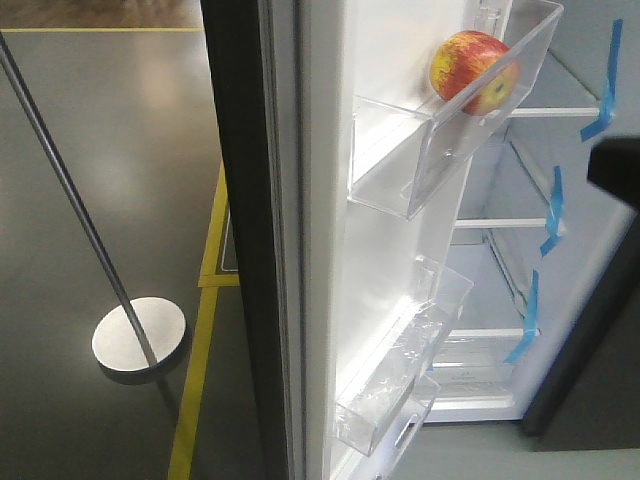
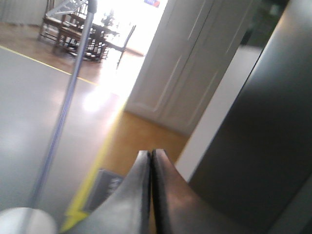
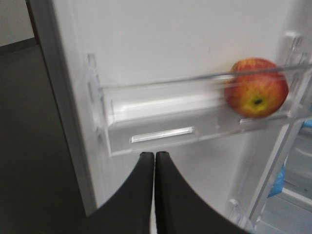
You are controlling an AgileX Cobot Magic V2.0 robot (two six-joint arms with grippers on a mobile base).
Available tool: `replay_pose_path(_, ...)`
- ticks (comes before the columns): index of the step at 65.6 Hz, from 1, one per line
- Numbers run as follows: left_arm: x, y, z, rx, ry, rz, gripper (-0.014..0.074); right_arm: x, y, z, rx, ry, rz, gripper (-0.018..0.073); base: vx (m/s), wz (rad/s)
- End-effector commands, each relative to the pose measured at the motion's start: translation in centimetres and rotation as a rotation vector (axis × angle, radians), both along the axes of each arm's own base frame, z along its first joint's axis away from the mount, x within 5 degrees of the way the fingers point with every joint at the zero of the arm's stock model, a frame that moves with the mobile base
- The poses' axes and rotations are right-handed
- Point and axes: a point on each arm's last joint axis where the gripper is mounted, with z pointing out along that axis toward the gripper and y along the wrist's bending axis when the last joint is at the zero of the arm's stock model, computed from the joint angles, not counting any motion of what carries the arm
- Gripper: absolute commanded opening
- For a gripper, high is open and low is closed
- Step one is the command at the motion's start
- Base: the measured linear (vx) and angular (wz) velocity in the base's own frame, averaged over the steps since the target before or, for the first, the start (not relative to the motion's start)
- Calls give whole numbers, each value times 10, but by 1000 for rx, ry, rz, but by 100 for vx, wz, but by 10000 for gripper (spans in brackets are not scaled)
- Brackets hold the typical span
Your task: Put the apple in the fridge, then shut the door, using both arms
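Observation:
The red and yellow apple (image 1: 472,68) lies in the upper clear bin (image 1: 450,150) on the white inside of the open fridge door (image 1: 320,250). In the right wrist view the apple (image 3: 256,87) sits at the right end of that bin (image 3: 161,124). My right gripper (image 3: 155,155) is shut and empty, just below the bin's front, left of the apple. My left gripper (image 2: 150,152) is shut and empty, beside the door's dark outer face (image 2: 263,131). The fridge (image 1: 530,230) interior shows white shelves with blue tape strips.
A metal pole (image 1: 70,190) on a round base (image 1: 138,335) stands on the grey floor at left. Yellow floor tape (image 1: 200,350) runs alongside the door. A lower clear door bin (image 1: 400,370) sits beneath. A dark panel (image 1: 615,170) juts in at right.

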Motion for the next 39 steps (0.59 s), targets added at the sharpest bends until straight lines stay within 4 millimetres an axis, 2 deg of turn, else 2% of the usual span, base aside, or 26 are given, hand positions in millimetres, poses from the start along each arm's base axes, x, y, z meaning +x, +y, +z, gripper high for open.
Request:
replay_pose_path(1, -4, 1, 17, -158, -164, -12, -6, -19, -2, -7, 59, -49, -39, -6, 0, 0)
replay_pose_path(11, -4, 1, 21, -199, -193, -14, -6, -50, -1, -36, 114, -12, -38, -6, 0, 0)
replay_pose_path(22, -8, 6, 30, -548, -339, -31, -6, -75, 0, -66, 131, -2, -28, -6, 0, 0)
replay_pose_path(30, -10, 9, 37, -717, -441, -53, -6, -85, -2, -81, 116, -26, -54, -6, 0, 0)
replay_pose_path(39, -17, 7, 58, -746, -549, -135, -6, -90, -7, -86, 52, -66, -102, -6, 0, 0)
